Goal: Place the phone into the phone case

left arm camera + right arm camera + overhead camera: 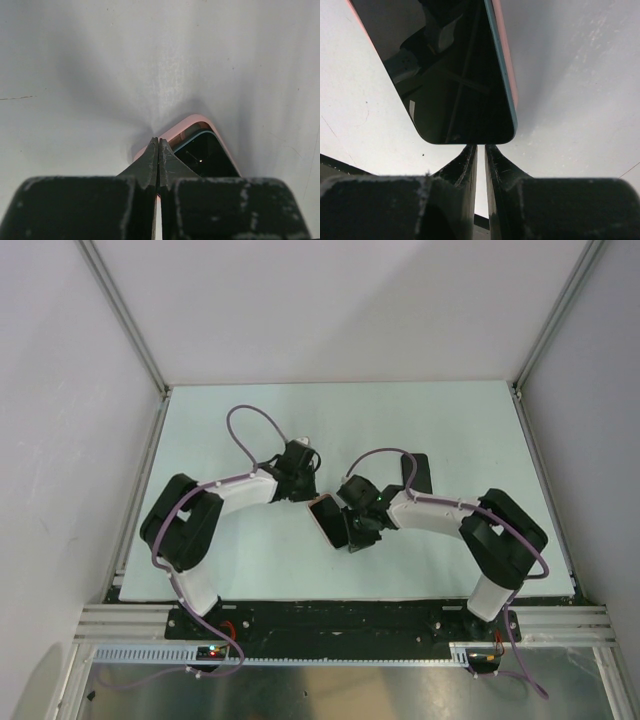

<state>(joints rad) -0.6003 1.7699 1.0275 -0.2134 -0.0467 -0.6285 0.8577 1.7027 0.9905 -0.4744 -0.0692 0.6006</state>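
- The left gripper [158, 144] is fully closed and empty, its joined fingertips resting against one corner of the phone case [194, 120].
- The phone case lies near the middle of the worktop [470, 430], a little towards the near edge, between the two grippers.
- The phone [210, 160] is only partly inside it, dark screen up; its end by the right gripper still sticks out over the rim. At the corner by the left gripper a thin gap shows between the phone's edge and the pink rim, so that corner looks not fully seated.
- The right gripper [481, 149] has its jaws nearly together, with only a narrow slit and nothing visible in it. Its tips sit at the opposite end of the phone.
- A black slab [418, 472] lies apart, behind the right arm.
- Step in hand, as I judge it: the final pressing-in. The next move calls for a downward push on the end that sticks out while the other end is braced.
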